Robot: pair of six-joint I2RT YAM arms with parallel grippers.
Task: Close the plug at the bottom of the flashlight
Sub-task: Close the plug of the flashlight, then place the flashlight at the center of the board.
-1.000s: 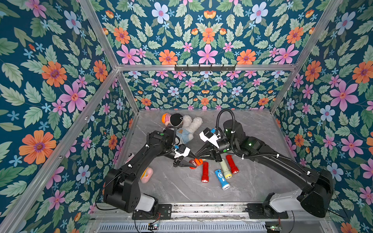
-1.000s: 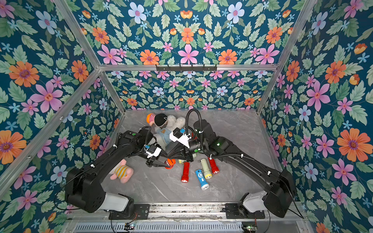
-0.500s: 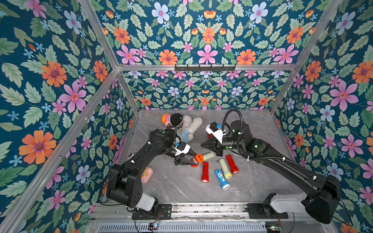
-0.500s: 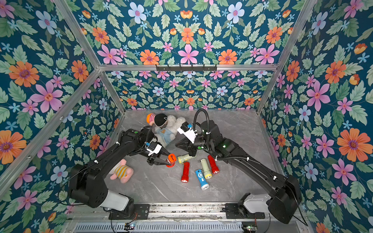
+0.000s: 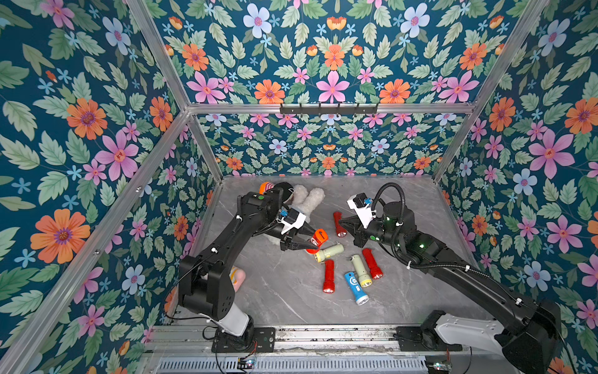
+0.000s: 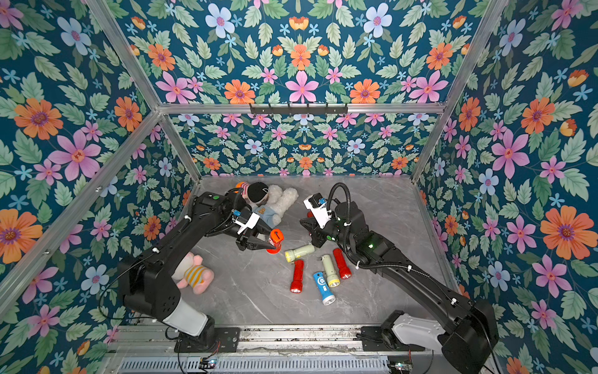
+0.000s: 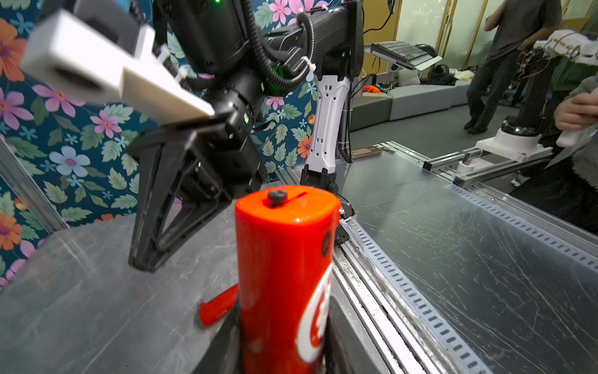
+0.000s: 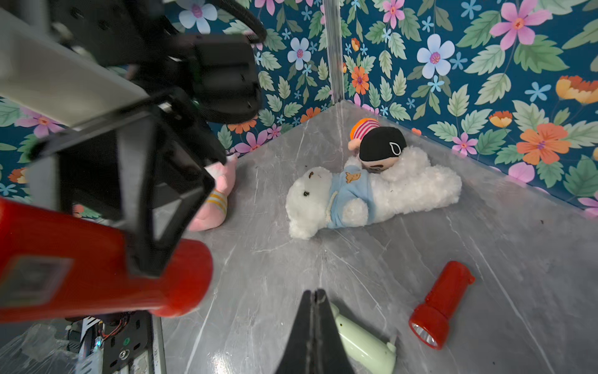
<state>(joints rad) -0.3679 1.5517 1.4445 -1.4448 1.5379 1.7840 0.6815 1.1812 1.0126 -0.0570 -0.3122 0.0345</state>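
Observation:
My left gripper (image 5: pixel 310 243) (image 6: pixel 266 243) (image 7: pixel 284 343) is shut on a red flashlight (image 5: pixel 318 238) (image 6: pixel 276 238) (image 7: pixel 284 265), holding it by the body above the table. Its flat bottom end points toward the right arm. On that end face the small dark plug (image 7: pixel 277 197) sits beside a thin slot. My right gripper (image 5: pixel 342 223) (image 6: pixel 304 223) (image 8: pixel 313 293) is shut and empty. It hangs a short way off the flashlight's bottom end and does not touch it.
Several loose flashlights lie on the grey table: three red ones (image 5: pixel 338 224), pale green ones (image 5: pixel 330 252) (image 8: pixel 362 343), a blue one (image 5: pixel 355 287). A white plush bear (image 8: pixel 356 194), a black-haired doll (image 8: pixel 382 147) and a pink plush (image 6: pixel 194 275) lie toward the back and left.
My right gripper has drawn back from the flashlight's bottom end and closed fully. The left gripper has kept its hold and lifted the flashlight slightly.

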